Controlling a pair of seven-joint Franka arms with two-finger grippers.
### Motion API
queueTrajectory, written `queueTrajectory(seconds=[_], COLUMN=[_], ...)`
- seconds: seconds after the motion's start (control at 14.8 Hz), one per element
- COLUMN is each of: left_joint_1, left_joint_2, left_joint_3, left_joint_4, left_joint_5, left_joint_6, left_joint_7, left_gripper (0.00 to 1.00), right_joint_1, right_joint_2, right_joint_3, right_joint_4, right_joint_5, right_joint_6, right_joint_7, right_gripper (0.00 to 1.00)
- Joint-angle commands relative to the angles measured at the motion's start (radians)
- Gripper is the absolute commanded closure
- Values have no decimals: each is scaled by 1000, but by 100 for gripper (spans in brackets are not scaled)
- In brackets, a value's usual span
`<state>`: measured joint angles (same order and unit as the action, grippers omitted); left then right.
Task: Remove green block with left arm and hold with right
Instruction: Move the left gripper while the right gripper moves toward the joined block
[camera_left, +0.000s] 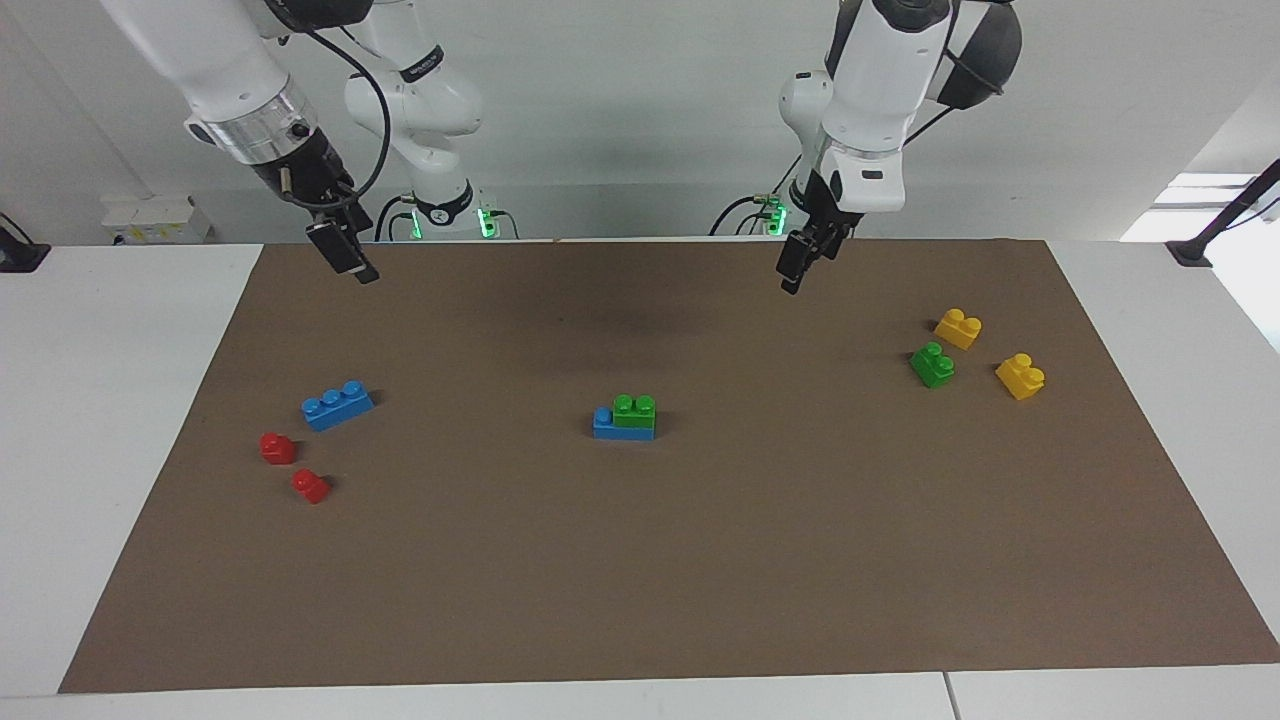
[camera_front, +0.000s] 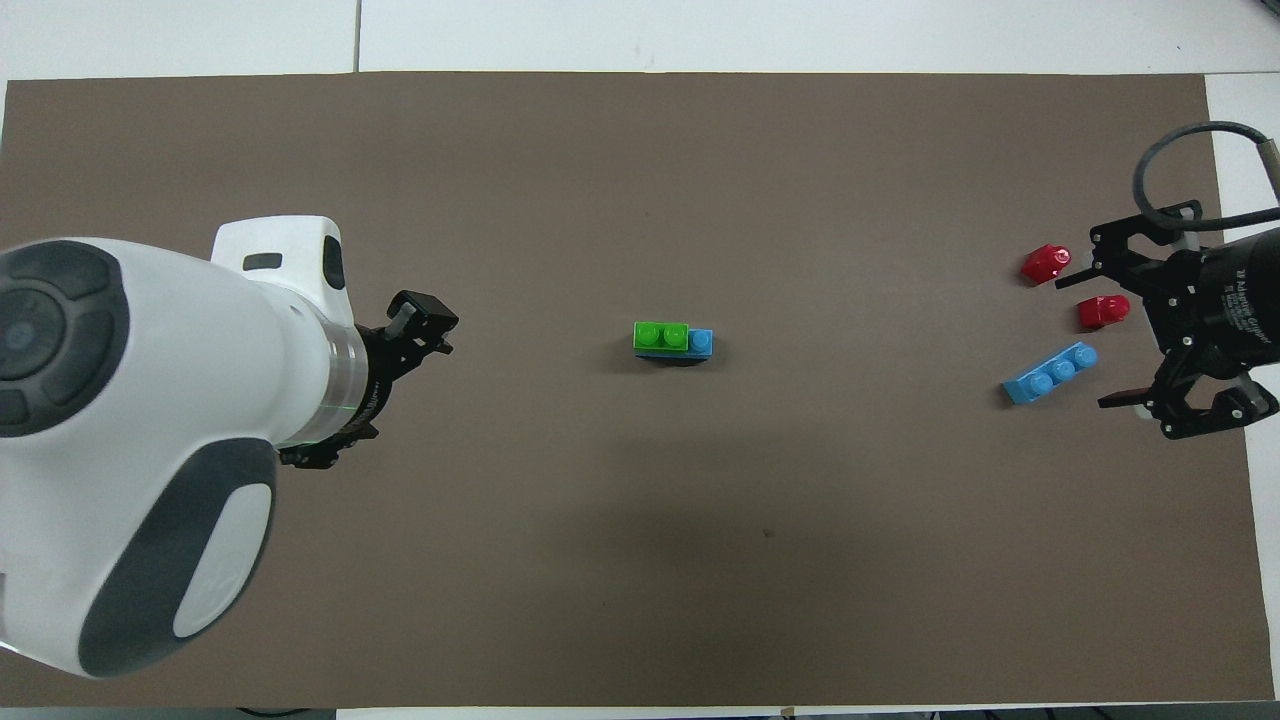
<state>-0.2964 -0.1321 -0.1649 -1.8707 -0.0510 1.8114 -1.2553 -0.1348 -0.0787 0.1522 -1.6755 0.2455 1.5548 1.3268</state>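
Observation:
The green block (camera_left: 634, 410) is a two-stud brick stacked on a blue brick (camera_left: 605, 425) in the middle of the brown mat; the overhead view shows the green block (camera_front: 661, 336) too. My left gripper (camera_left: 793, 270) hangs in the air over bare mat, apart from the stack, on the side of the left arm's end; it also shows in the overhead view (camera_front: 425, 325). My right gripper (camera_left: 350, 262) is open and empty, up in the air at the right arm's end, over the mat beside the red pieces in the overhead view (camera_front: 1105, 333).
A second loose green brick (camera_left: 932, 365) lies between two yellow bricks (camera_left: 957, 328) (camera_left: 1019, 376) at the left arm's end; the left arm hides them in the overhead view. A blue three-stud brick (camera_left: 337, 404) and two red pieces (camera_left: 277, 447) (camera_left: 310, 486) lie at the right arm's end.

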Motion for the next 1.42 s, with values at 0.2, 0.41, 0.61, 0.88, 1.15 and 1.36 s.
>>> queueTrajectory(seconds=[0.2, 0.41, 0.61, 0.88, 1.15, 1.36], left_joint_1=[-105, -151, -196, -256, -267, -271], left_joint_2=[-29, -24, -6, 48, 124, 163], left_joint_3=[16, 16, 16, 18, 18, 18], left_joint_4=[-74, -97, -100, -100, -88, -79], left_joint_5=[-30, -44, -53, -53, -53, -52], left_joint_6=[71, 91, 115, 166, 235, 296], left_joint_7=[-405, -504, -587, -690, -737, -774], left_gripper=[0, 0, 0, 0, 0, 0], right_joint_1=[-3, 15, 46, 90, 129, 164], right_joint_2=[74, 120, 171, 221, 261, 278], right_joint_3=[3, 3, 3, 3, 4, 4], right_joint_4=[-20, -21, -21, -29, -61, -93], right_joint_5=[150, 190, 202, 230, 238, 244], right_joint_6=[86, 145, 206, 280, 393, 474], right_joint_7=[143, 181, 230, 250, 279, 307], right_gripper=[2, 2, 2, 2, 2, 2])
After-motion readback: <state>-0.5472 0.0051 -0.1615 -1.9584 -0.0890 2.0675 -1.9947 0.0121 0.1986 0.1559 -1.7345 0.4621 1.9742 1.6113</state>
